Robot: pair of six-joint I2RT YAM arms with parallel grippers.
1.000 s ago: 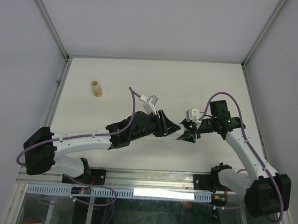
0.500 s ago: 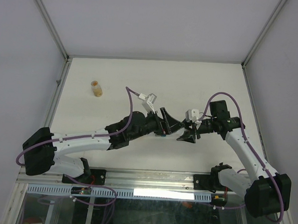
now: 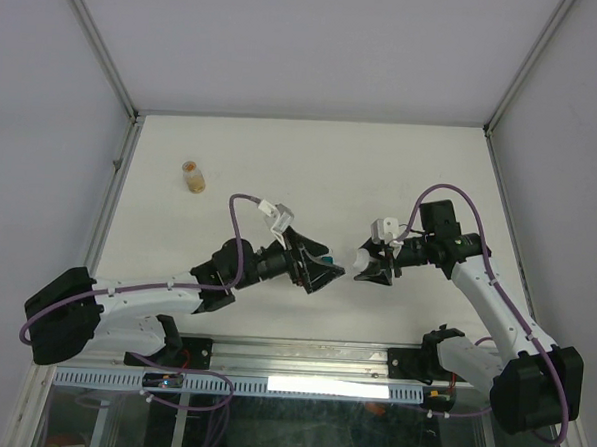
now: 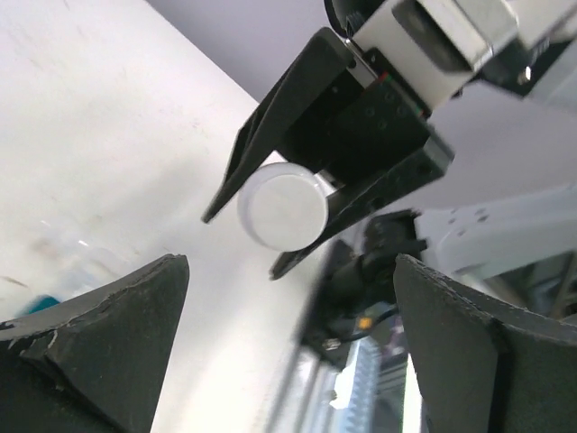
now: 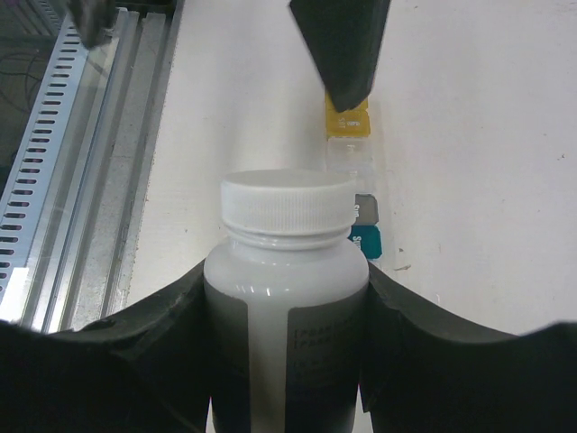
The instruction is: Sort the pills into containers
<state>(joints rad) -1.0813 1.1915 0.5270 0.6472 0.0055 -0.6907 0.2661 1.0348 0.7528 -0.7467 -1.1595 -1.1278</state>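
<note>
I'm looking down on a white table (image 3: 382,168), matte, with a few faint scuffs showing up close in the wrist feeds. Pale grey walls box it in: back wall (image 3: 308,44), left wall (image 3: 31,169), right wall (image 3: 571,178). Two metal frame struts (image 3: 98,43) slant up from the far corners. Along the near edge I've got an aluminium rail (image 3: 302,356), a slotted cable duct (image 3: 100,377) just below it, and a bright strip of light (image 3: 335,387) glaring off that edge. Lighting is even and soft, with no hard shadows on the tabletop.
</note>
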